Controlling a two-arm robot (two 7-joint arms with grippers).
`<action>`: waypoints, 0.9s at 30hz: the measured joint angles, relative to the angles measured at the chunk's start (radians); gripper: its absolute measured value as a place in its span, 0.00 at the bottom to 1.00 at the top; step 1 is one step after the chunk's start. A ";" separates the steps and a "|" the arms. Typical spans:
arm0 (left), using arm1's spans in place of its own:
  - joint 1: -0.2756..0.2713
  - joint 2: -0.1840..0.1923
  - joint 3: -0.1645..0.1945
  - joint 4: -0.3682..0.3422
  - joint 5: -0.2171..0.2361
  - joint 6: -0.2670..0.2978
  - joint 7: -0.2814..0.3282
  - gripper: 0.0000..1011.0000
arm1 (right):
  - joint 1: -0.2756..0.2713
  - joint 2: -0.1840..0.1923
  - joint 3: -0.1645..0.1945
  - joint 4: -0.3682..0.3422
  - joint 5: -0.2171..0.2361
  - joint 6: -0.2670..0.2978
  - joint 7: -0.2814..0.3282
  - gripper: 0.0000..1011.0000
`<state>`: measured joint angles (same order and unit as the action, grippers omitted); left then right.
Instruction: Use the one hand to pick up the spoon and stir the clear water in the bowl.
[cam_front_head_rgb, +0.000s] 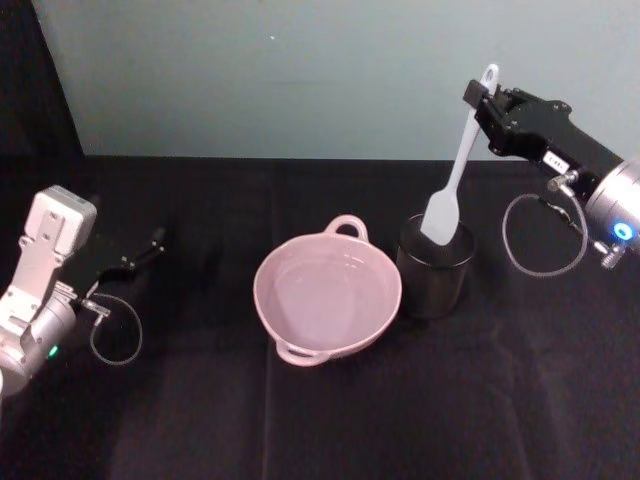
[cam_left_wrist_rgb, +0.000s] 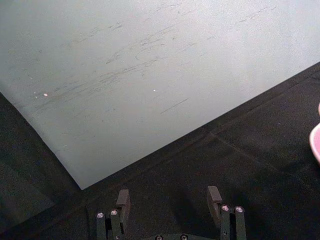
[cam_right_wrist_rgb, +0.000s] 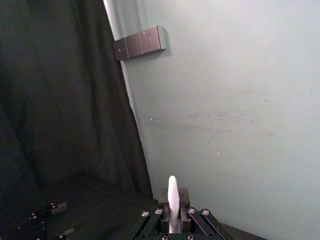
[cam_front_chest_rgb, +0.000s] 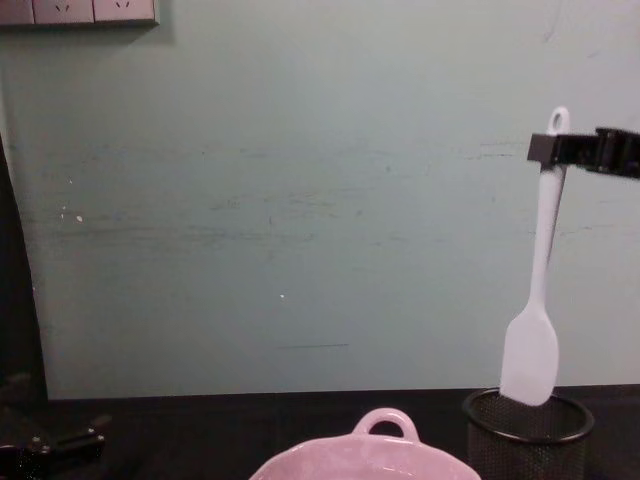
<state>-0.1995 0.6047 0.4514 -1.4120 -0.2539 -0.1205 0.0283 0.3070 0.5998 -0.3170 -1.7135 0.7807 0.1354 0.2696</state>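
Nearest me, the bowl (cam_front_head_rgb: 262, 305) sits mid-bench with the clear water (cam_front_head_rgb: 325, 285) waiting. Just right of it is the mesh cup (cam_front_head_rgb: 436, 270). The spoon (cam_front_head_rgb: 458, 170) hangs head-down at its mouth, with my right gripper (cam_front_head_rgb: 484, 96) clamped near the handle's end so the paddle can dip. My left gripper (cam_left_wrist_rgb: 170, 200) is parked at the bench's left, jaws apart.

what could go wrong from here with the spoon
The right gripper pinches the spoon only near its handle end, so the long spoon might swing or slip. Its head hangs at the black mesh cup rim; moving sideways at this height might catch and tip the cup toward the bowl beside it. The left gripper sits open, parked at the left.
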 joint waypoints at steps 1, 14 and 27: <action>0.000 0.000 0.000 0.000 0.000 0.000 0.000 1.00 | 0.002 0.001 0.002 -0.005 -0.003 0.006 -0.002 0.12; 0.000 0.000 0.000 0.000 0.000 0.000 0.000 1.00 | 0.006 0.006 0.010 -0.027 -0.030 0.042 -0.010 0.12; 0.000 0.000 0.000 0.000 0.000 0.000 0.000 1.00 | 0.005 0.005 0.010 -0.024 -0.026 0.038 -0.009 0.12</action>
<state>-0.1995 0.6047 0.4514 -1.4120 -0.2539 -0.1205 0.0283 0.3123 0.6049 -0.3068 -1.7375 0.7548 0.1732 0.2604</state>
